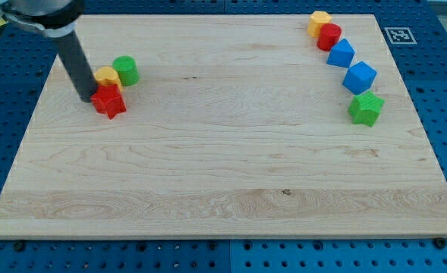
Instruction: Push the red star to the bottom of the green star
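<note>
Views: a single camera view; no second view to share any part of the scene.
Position: above and in front of the pale wooden board (pixel 223 174), off its bottom edge.
Direction: looks down at a slant toward the view's top; the board's side edges draw together toward the top.
Nearness: moderate; the whole board fits, with the blue perforated table (pixel 443 98) showing on every side.
Cut off: the dark rod (pixel 75 64) leaves the frame at the view's top left, its upper part unseen.
Level: the board's top and bottom edges run about horizontal.
</note>
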Tool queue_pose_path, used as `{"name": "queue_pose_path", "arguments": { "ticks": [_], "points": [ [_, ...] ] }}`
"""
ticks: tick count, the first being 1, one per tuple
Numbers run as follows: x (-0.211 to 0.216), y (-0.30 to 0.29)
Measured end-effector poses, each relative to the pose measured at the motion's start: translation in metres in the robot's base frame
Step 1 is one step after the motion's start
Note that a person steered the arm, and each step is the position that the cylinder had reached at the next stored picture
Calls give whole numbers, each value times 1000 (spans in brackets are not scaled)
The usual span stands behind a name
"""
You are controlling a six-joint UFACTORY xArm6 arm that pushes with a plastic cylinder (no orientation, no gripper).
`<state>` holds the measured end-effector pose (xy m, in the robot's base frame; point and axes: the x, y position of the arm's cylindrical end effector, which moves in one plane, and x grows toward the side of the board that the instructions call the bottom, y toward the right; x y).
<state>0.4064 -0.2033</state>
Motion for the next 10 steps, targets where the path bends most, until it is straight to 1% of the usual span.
{"name": "queue_pose_path", "arguments": {
  "ticks": [2, 3, 4, 6, 7, 8, 9, 10],
  "points": [
    [29, 41],
    [31, 83],
    [48, 131],
    [109, 220],
    [148, 255],
    [189, 278],
    [190, 295],
    [190, 295]
  ]
}}
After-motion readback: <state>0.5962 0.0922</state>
